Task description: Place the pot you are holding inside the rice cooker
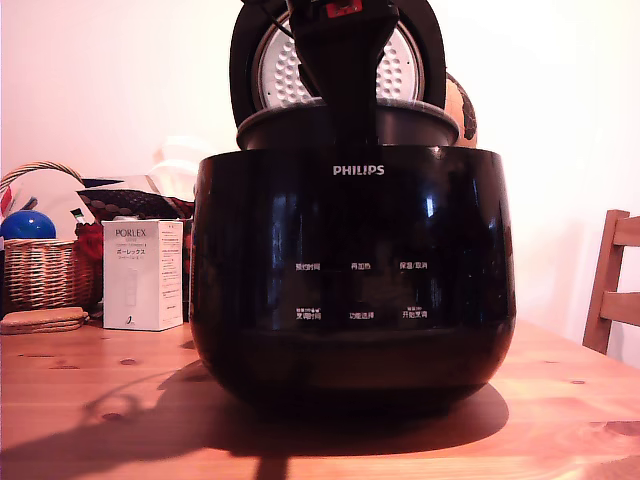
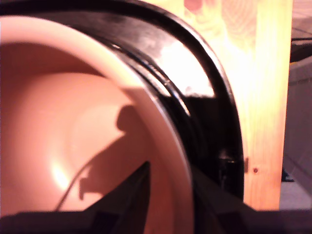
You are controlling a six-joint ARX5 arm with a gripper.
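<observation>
Gripping the pot (image 1: 420,122) by its rim, our gripper (image 2: 168,195) has it partly sunk into the rice cooker (image 1: 350,280); seating and release remain.

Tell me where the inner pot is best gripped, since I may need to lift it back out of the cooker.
Grip the pot by its thin flared rim, coming straight down from above. The rim and upper wall stand above the rice cooker; only its lower walls are sunk in the body. The gripper appears to straddle the rim this way, one finger inside.

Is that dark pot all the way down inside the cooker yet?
Not fully. The pot still stands with its rim above the rice cooker top, the gripper holding its wall.
</observation>
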